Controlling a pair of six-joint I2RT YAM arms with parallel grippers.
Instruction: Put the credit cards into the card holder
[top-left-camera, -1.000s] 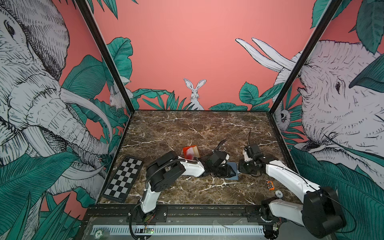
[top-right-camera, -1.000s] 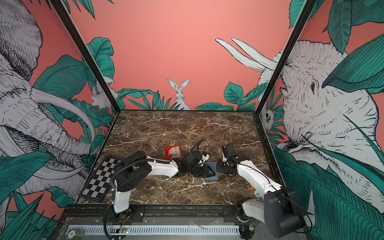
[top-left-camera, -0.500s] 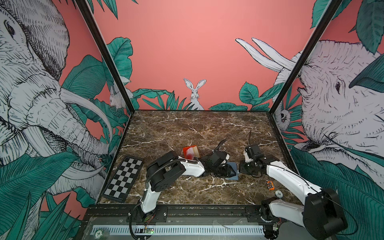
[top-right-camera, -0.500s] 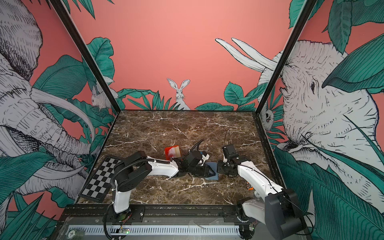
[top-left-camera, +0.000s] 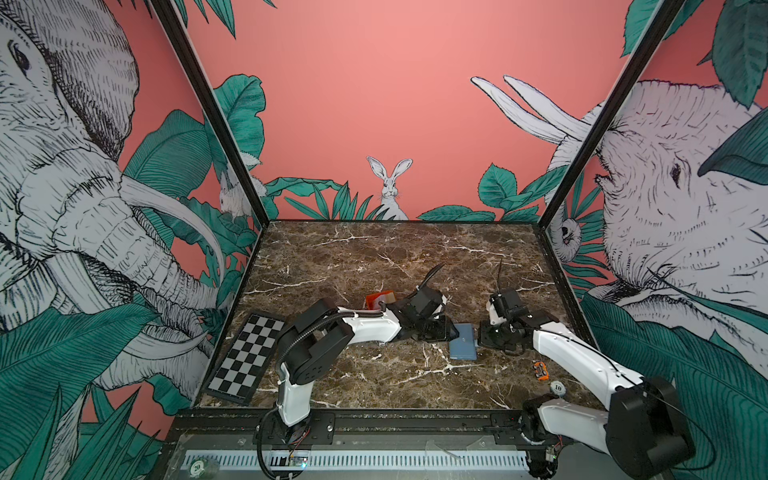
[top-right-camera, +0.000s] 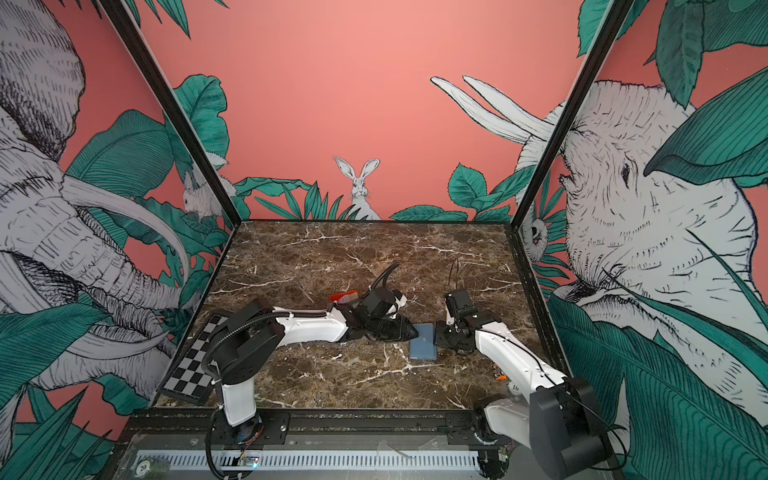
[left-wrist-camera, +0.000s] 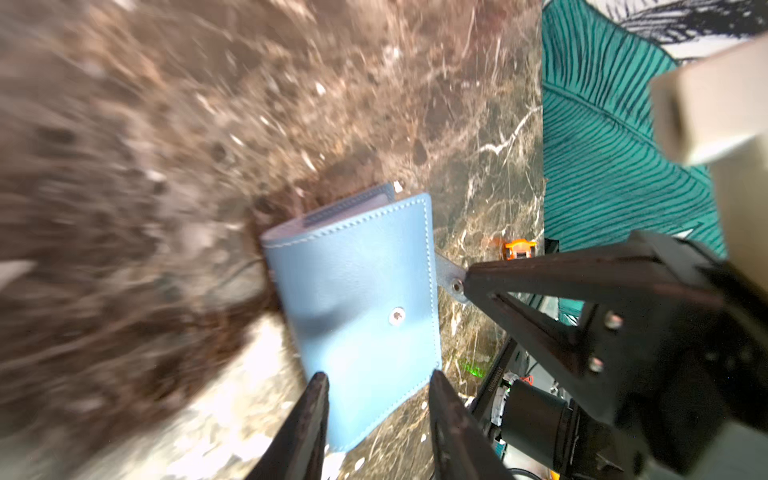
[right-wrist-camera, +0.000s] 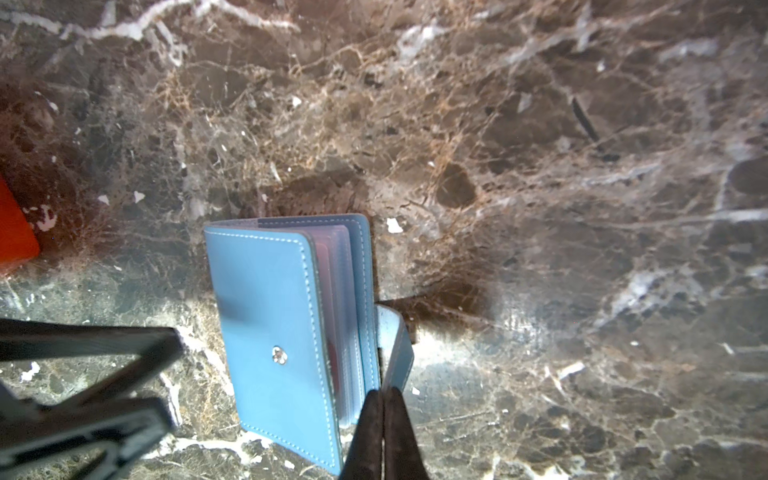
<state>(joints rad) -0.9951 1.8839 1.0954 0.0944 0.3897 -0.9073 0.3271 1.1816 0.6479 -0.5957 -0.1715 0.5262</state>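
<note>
Slate-blue leather-look card holder (right-wrist-camera: 270, 332), bare brown marble tabletop (right-wrist-camera: 540, 166) all around it — red inside its clear sleeves (right-wrist-camera: 345, 311). Right gripper (right-wrist-camera: 383, 395) pinches its tab (right-wrist-camera: 395, 340); left gripper (left-wrist-camera: 378, 376) has its jaws apart.

A dark brown, white-veined marble-look tabletop (top-left-camera: 374, 257) is boxed in by three printed wall panels (top-left-camera: 166, 83) joined at black metal corner posts (top-left-camera: 214, 112). At 12 o'clock stands a coral-pink back wall (top-left-camera: 395, 83) with a small white rabbit (top-left-camera: 389, 187) among green leaves (top-left-camera: 332, 203); at 9 o'clock a grey line-drawn elephant (top-left-camera: 62, 187); at 3 o'clock a pale tusked beast (top-left-camera: 665, 208) behind teal foliage (top-left-camera: 685, 374). A black metal rail (top-left-camera: 415, 424) edges 6 o'clock under even light.
</note>
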